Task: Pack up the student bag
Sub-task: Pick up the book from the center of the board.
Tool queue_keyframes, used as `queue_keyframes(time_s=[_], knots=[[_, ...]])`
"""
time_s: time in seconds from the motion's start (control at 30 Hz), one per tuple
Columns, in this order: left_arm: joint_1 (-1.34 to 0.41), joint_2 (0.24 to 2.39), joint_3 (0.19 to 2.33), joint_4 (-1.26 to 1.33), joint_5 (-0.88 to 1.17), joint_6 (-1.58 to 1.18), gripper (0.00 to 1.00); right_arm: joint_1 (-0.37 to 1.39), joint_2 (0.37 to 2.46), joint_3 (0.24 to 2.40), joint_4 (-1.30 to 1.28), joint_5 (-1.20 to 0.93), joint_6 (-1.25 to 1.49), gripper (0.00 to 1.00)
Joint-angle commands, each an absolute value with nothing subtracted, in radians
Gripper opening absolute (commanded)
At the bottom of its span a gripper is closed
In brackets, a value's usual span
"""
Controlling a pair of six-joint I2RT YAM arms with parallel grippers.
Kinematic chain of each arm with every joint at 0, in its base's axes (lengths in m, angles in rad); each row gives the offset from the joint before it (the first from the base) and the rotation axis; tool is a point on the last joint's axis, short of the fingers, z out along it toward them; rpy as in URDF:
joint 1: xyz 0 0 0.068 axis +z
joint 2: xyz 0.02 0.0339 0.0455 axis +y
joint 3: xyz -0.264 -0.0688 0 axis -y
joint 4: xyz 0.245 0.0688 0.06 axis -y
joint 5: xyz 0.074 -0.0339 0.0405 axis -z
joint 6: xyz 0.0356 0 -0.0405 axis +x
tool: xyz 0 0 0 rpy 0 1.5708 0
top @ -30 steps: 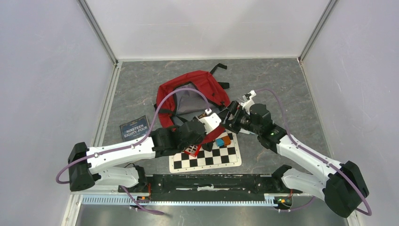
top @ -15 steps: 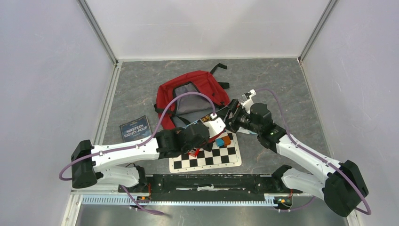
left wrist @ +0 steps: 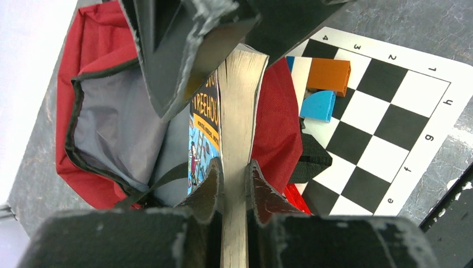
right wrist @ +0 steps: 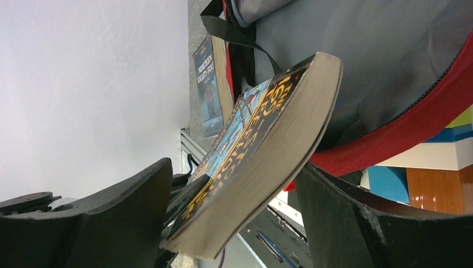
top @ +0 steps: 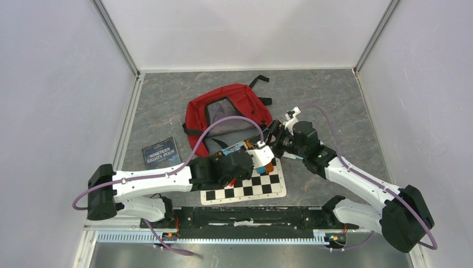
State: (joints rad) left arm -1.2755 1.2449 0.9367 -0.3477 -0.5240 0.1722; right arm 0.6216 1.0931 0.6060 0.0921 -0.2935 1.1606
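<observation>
The red student bag point(top: 228, 106) lies open at the table's middle, its grey lining point(left wrist: 111, 128) showing. My left gripper point(left wrist: 235, 170) is shut on the page edge of a paperback book point(left wrist: 240, 106) with a blue and yellow cover, held on edge over the bag's near rim. In the top view the left gripper point(top: 248, 151) is just in front of the bag. My right gripper point(top: 272, 136) is open, its fingers point(right wrist: 111, 223) standing on either side of the book's point(right wrist: 268, 145) far end point(right wrist: 234, 170); I see no touch.
A checkered board point(top: 245, 184) lies in front of the bag with orange point(left wrist: 329, 75) and blue point(left wrist: 318, 106) blocks and a red piece point(left wrist: 293, 196). A dark book, "Nineteen Eighty Four" point(top: 160, 152), lies left of the bag. Walls close in three sides.
My left arm has moved right and forward with the book, bringing it to the bag's near rim and between the right gripper's open fingers. The right gripper shifted slightly down.
</observation>
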Motion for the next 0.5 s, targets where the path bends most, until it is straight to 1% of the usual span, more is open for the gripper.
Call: queue_keyframes(time_s=[0.0,0.03,0.13,0.23,0.27,0.3,0.37,0.4,0.43,0.47], knots=[[-1.304,1.276,1.000,-0.255,-0.611,0.263,0.02,0.629,1.100,0.654,0.106,-0.281,1.141,0.82],[-1.309,1.287,1.002,-0.250,-0.627,0.269,0.02,0.629,1.099,0.653,0.106,-0.281,1.140,0.80],[-1.325,1.299,1.001,-0.216,-0.671,0.285,0.02,0.633,1.095,0.648,0.110,-0.281,1.143,0.69],[-1.338,1.313,1.005,-0.186,-0.704,0.293,0.02,0.634,1.089,0.627,0.139,-0.288,1.167,0.66],[-1.343,1.317,1.007,-0.177,-0.721,0.298,0.02,0.634,1.084,0.614,0.154,-0.293,1.181,0.63],[-1.346,1.323,1.008,-0.168,-0.733,0.304,0.02,0.634,1.081,0.609,0.171,-0.295,1.190,0.60],[-1.351,1.331,1.013,-0.164,-0.738,0.309,0.02,0.634,1.075,0.601,0.188,-0.292,1.202,0.48],[-1.355,1.333,1.015,-0.166,-0.740,0.309,0.04,0.633,1.070,0.598,0.189,-0.287,1.200,0.42],[-1.357,1.330,1.015,-0.172,-0.741,0.307,0.10,0.634,1.063,0.598,0.187,-0.275,1.201,0.34],[-1.357,1.326,1.014,-0.177,-0.738,0.299,0.21,0.634,1.054,0.595,0.189,-0.259,1.202,0.28]])
